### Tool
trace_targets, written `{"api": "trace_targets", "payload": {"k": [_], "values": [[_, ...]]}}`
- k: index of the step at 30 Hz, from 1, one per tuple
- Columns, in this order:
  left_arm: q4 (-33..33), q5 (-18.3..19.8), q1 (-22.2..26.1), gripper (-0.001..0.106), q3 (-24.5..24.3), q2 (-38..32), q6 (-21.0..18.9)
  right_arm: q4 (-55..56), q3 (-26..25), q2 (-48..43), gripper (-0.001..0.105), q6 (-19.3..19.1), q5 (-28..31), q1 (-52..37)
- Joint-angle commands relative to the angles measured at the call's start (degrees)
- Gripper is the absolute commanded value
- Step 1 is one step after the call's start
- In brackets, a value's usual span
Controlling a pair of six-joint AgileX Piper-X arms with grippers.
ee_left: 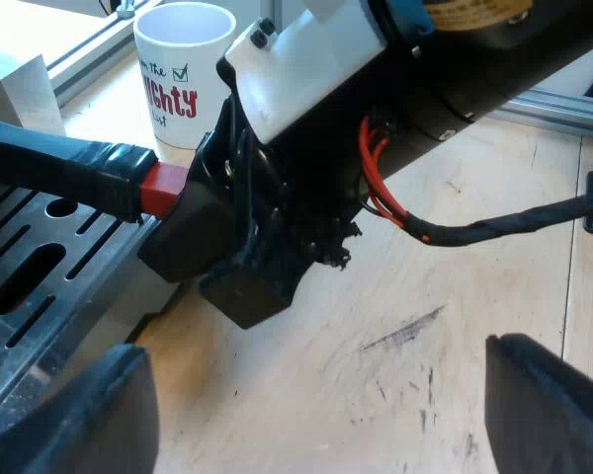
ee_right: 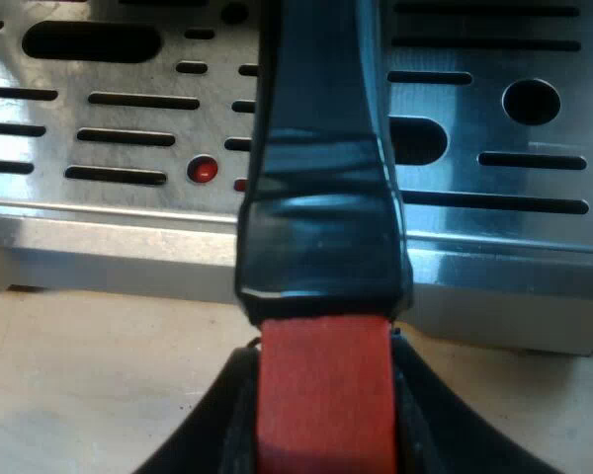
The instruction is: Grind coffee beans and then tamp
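The right gripper is closed on the holder's handle, its two black fingers pressed against either side of the red end; the dark part of the handle reaches back over the machine's slotted metal tray, and the red end lies just past the tray's outer edge, above the wooden bench; whether the holder is locked into the machine cannot be told. The left gripper hangs over the bench close to the tray's edge, its fingers spread wide with nothing between them; from there the other arm is seen clamped at the red end, the handle lying level above the tray. A white mug with red and green lettering stands upright on the bench just behind that arm, near the bench's edge; a small red dot shows in the tray beside the handle.
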Motion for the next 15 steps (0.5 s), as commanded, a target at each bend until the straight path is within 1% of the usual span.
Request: {"api": "trace_targets", "payload": {"k": [1, 5, 8, 15], "values": [[-0.2, -0.8, -0.1, 0.069, -0.3, -0.4, 0.0, -2.9, -0.6, 0.0, 0.000, -1.7, -1.9, 0.1], [-0.2, -0.8, -0.1, 0.069, -0.3, -0.4, 0.0, -5.2, -0.6, 0.0, 0.000, -1.7, -0.2, 0.1], [-0.2, -0.8, -0.1, 0.069, -0.3, -0.4, 0.0, -7.0, -0.6, 0.0, 0.000, -1.7, -0.2, 0.1], [-0.2, -0.8, -0.1, 0.069, -0.3, -0.4, 0.0, -7.3, -0.6, 0.0, 0.000, -1.6, 1.5, 0.6]]}}
